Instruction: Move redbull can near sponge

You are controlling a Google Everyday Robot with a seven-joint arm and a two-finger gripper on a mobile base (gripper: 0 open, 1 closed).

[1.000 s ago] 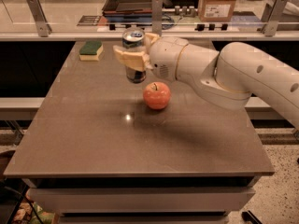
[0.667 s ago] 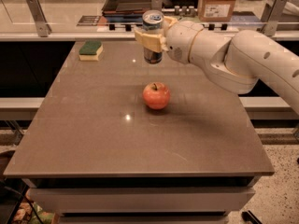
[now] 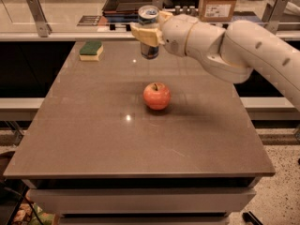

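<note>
Over the far side of the brown table (image 3: 93, 139), the gripper (image 3: 150, 29) was clamped on the upright can (image 3: 150, 52), well off the surface beyond the apple (image 3: 156, 95), with the sponge (image 3: 91, 50) well apart toward the picture's left, near the far corner.

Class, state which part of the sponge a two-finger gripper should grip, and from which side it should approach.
Best come from above and pinch the sponge across its two long side faces: it lies flat and low on the table, so only those faces stand free. The gripper, over the table's far part, is shut on the redbull can.
</note>
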